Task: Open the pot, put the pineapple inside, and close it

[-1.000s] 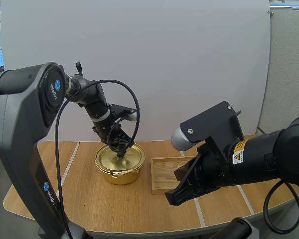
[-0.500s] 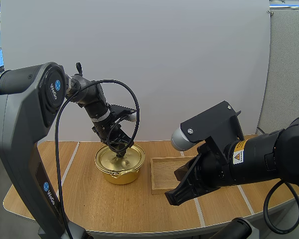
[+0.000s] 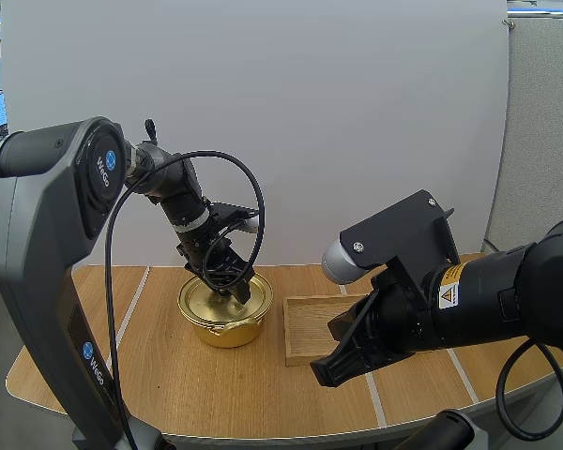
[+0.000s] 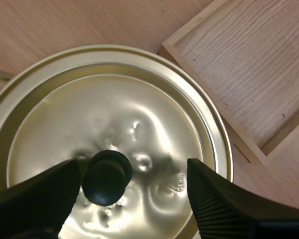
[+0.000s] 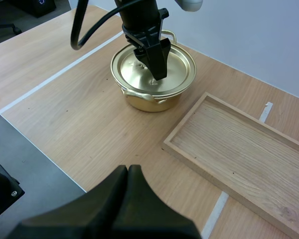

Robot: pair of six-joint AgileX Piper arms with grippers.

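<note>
Lid back on pot and let go: left end effector (image 4: pixel 132 172) open astride the lid knob (image 4: pixel 107 177); next, move up and away; right end effector (image 5: pixel 127 172) closed, empty.

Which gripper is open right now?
The left gripper, spread either side of the black knob on the lid; the right gripper is shut in a wedge.

lid (image 3: pixel 206 300) on pot (image 3: pixel 230 333) | wooden tray (image 3: pixel 310 323) just right of pot | both on table (image 3: pixel 169 375) | left claw (image 3: pixel 233 291) over lid
</note>
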